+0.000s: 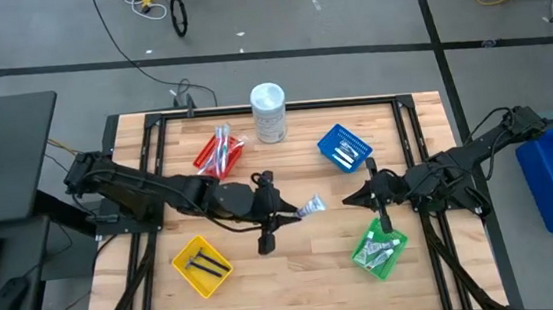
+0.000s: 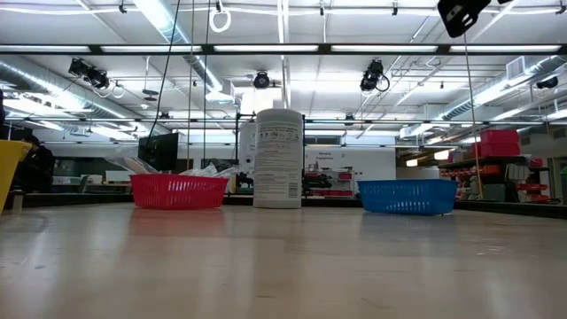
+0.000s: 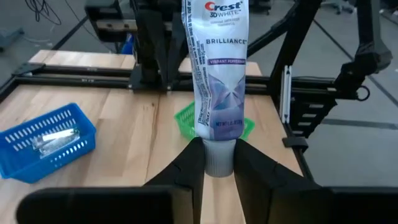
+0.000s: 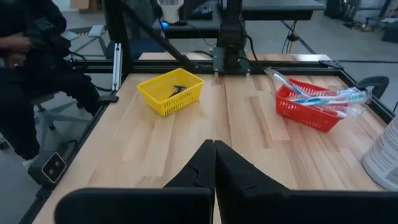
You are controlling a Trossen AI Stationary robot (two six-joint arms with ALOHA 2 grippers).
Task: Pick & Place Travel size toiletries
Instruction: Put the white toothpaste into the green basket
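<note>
Above mid-worktop, the left hand (image 1: 297, 213) clamps a last white Crest toothpaste tube (image 1: 311, 206); other toiletries seem already basketed.

A light wooden table (image 1: 296, 264) with a black frame carries four small baskets and a container. The red basket (image 1: 218, 156) sits far left, the tall white container (image 1: 269, 112) far centre, the blue basket (image 1: 344, 147) far right, the yellow basket (image 1: 202, 265) near left, the green basket (image 1: 379, 248) near right.
</note>
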